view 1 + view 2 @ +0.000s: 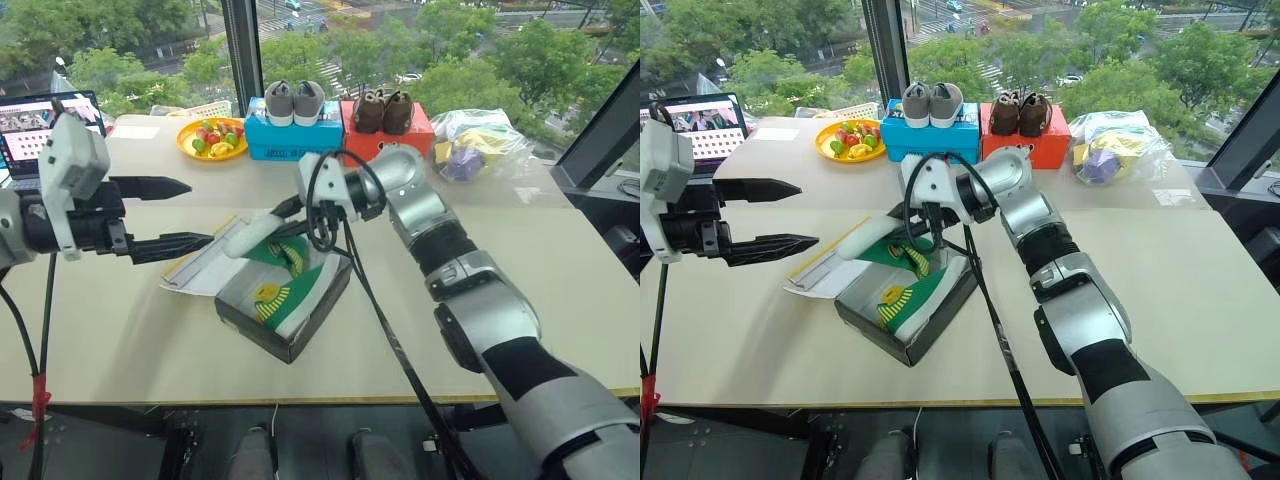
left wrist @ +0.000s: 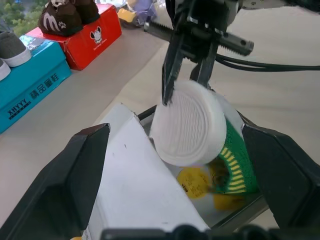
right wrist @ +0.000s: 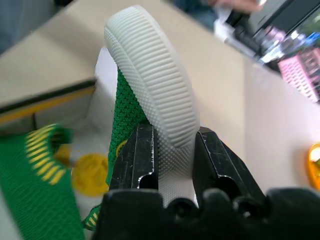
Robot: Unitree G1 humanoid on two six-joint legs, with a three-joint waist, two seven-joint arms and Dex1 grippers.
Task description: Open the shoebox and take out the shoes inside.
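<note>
Right gripper (image 1: 283, 222) pinches one shoe (image 1: 250, 235) by its sole, above the open shoebox (image 1: 285, 300).
The thin grip could slip, dropping the shoe; left gripper (image 1: 180, 215) waits spread at 9 o'clock of it.

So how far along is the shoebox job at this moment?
Done: the shoebox is open. In hand: the right gripper pinches one shoe by its white sole, above the box. Left: the second shoe lies inside; the open left gripper holds nothing.
</note>
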